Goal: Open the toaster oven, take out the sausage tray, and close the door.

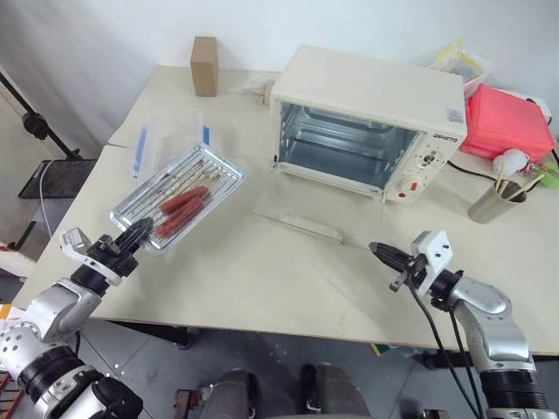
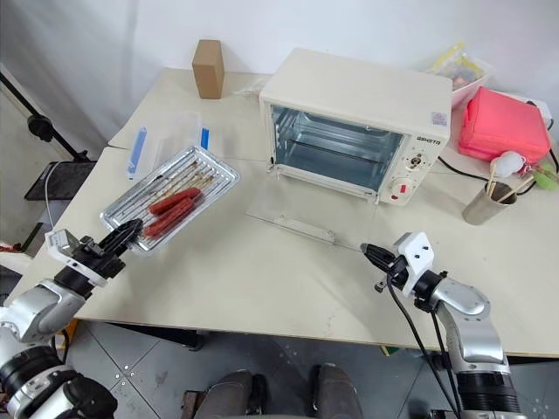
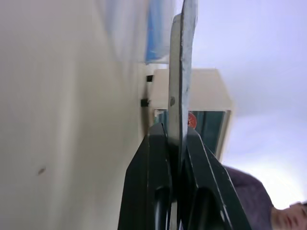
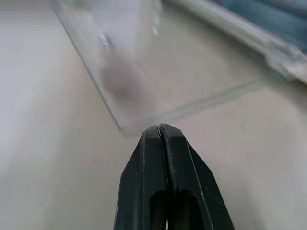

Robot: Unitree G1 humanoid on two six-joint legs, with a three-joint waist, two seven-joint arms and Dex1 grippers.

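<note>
Left claw point(image 1: 138, 232) pinches the silver sausage tray point(image 1: 177, 197) holding two red sausages point(image 1: 181, 209); right claw point(image 1: 376, 249) closed, empty

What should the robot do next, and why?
Probably set the tray down and let go: it seems to be held above the table, out of the oven, while the left tool pinches its rim. The door lies open; the shut right tool moves near it.
</note>
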